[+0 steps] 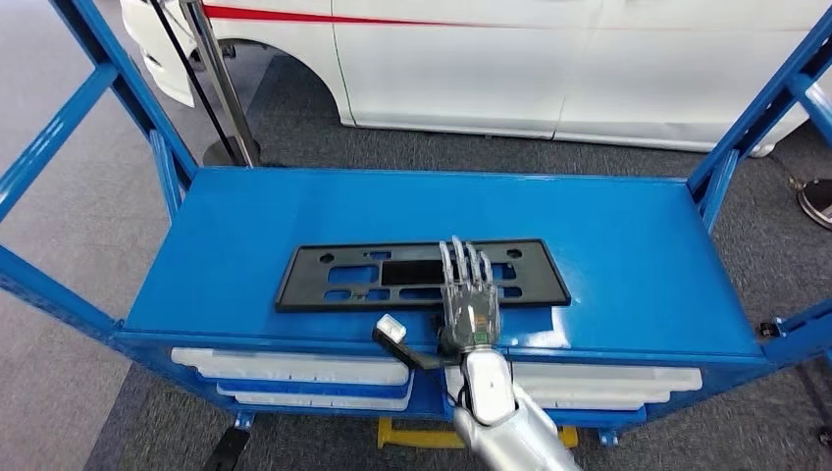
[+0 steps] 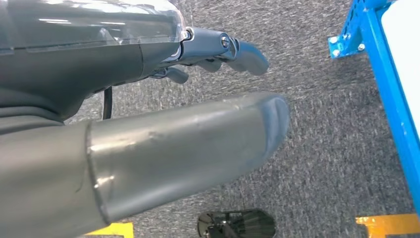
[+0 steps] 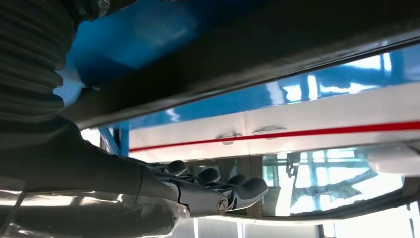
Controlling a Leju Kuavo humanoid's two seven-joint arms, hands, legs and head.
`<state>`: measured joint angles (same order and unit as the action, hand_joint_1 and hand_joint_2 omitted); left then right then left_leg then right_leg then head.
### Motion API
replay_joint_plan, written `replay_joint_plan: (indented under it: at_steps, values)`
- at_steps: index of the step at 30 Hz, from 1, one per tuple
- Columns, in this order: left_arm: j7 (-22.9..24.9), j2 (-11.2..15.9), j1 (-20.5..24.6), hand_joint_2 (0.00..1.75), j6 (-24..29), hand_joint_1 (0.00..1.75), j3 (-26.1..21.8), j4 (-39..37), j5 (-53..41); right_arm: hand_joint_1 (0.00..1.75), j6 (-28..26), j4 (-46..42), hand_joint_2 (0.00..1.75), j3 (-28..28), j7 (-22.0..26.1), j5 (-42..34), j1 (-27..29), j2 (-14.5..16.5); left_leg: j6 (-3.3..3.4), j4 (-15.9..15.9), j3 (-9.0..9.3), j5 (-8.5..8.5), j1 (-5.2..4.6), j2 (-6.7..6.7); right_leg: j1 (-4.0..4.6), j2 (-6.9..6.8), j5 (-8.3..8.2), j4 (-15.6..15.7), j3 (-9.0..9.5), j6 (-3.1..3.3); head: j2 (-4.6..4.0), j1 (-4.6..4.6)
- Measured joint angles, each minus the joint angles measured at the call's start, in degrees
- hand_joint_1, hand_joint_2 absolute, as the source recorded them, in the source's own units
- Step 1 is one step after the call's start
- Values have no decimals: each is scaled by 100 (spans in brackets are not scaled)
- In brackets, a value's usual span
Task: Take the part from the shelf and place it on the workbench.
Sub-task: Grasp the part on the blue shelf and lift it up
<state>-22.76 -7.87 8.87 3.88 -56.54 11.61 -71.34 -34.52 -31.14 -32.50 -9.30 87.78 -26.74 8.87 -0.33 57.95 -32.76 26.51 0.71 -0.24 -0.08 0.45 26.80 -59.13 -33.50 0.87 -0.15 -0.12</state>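
The part (image 1: 343, 275) is a flat black rectangular plate with cut-outs, lying lengthwise in the middle of the blue shelf top (image 1: 628, 235). My right hand (image 1: 469, 299) reaches in from the front edge. Its fingers are stretched flat over the plate's right half, and the wrist camera's bracket sticks out to the left, off the plate. The right wrist view has the dark plate (image 3: 277, 54) as a band close in front of the straight fingers of that hand (image 3: 213, 191), with nothing gripped. My left hand (image 2: 148, 54) hangs over grey carpet and holds nothing.
A white car (image 1: 510, 59) with a red stripe stands just behind the shelf. Blue frame posts (image 1: 755, 118) rise at both ends of the shelf. White trays (image 1: 294, 368) sit under the top. A silver stand pole (image 1: 221, 78) is at the back left.
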Motion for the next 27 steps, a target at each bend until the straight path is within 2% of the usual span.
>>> replay_joint_plan:
  at_steps: [2,3,4,6,7,8,9,11,13,15,17,18,20,22,23,24,25,27]
  values:
    - [25,-1,42,0,-18,0,38,0,16,0,204,179,175,21,-8,-26,-248,-99,73,-34,3,-47,19,1,-3,-2,16,-9,3,-71,0,2]
    - [28,-1,53,0,-19,0,55,0,25,32,244,243,175,36,-6,-36,-314,-149,111,-60,8,-72,34,1,-4,-6,99,-110,-31,-100,0,4]
    - [29,-2,55,0,-19,0,68,0,28,75,257,296,175,49,-6,-40,-359,-195,140,-80,10,-91,47,5,-7,-10,245,-325,-121,-122,0,5]
    - [29,0,54,0,-15,0,81,0,34,161,271,413,175,61,-5,-58,-426,-257,167,-82,-12,-104,42,17,-19,-15,622,-1042,-456,-149,0,7]
    - [28,3,54,0,-13,0,84,0,35,172,285,470,175,63,3,-80,-448,-277,171,-81,-21,-107,37,23,-22,-15,739,-1358,-606,-156,0,7]
    - [28,6,54,0,-11,0,86,0,37,173,308,521,175,69,21,-113,-460,-291,174,-80,-25,-109,33,26,-22,-16,751,-1513,-676,-156,0,7]
    - [28,9,54,0,-10,0,87,0,38,173,337,556,175,80,46,-150,-464,-301,175,-79,-22,-110,30,24,-20,-16,649,-1440,-633,-145,0,7]
    - [27,9,52,0,-10,0,89,0,39,173,390,600,175,105,101,-215,-480,-310,172,-78,-6,-110,23,19,-6,-16,264,-777,-286,-81,0,7]
    - [27,-3,55,0,-9,0,91,0,41,173,418,638,175,117,139,-244,-513,-315,139,-63,-15,-112,3,16,27,-24,35,-122,29,-11,0,5]
    - [28,-13,56,0,-8,0,92,0,44,173,426,669,175,119,167,-248,-533,-316,81,-58,-35,-123,-5,15,57,-32,20,67,92,16,0,4]
    - [28,-10,54,0,-6,0,92,1,48,173,422,691,175,124,179,-246,-549,-322,21,-54,-41,-112,-3,12,29,-36,-17,108,98,53,0,4]
    - [28,-8,54,0,-4,0,92,1,49,173,418,699,175,127,181,-246,-562,-324,-7,16,-68,-51,-3,12,7,-40,-40,137,109,81,0,4]
    - [27,-7,55,0,-1,0,92,1,50,173,411,710,175,130,181,-243,-584,-326,-52,485,-266,251,12,12,-22,-52,-71,177,120,120,0,2]
    - [28,-7,48,0,-1,0,93,0,52,173,411,722,175,131,182,-238,-587,-325,-90,1245,-597,605,25,14,-19,-55,-72,176,112,134,0,1]
    - [28,-4,41,0,-1,0,93,0,54,173,412,730,175,131,182,-237,-584,-325,-105,1492,-707,665,32,14,-17,-55,-71,173,112,134,0,1]
    - [29,-1,35,0,-1,0,93,0,54,173,414,739,175,131,182,-238,-583,-325,-115,1539,-724,616,37,15,-17,-53,-68,169,115,133,0,2]
    - [29,3,34,0,-1,0,93,0,54,172,414,746,175,131,182,-238,-582,-325,-118,1350,-631,464,44,17,-20,-50,-63,162,120,126,0,2]
    - [28,9,41,0,-1,0,94,1,54,170,413,752,175,133,181,-243,-587,-325,-111,588,-251,106,52,19,-19,-39,-41,136,127,95,0,3]
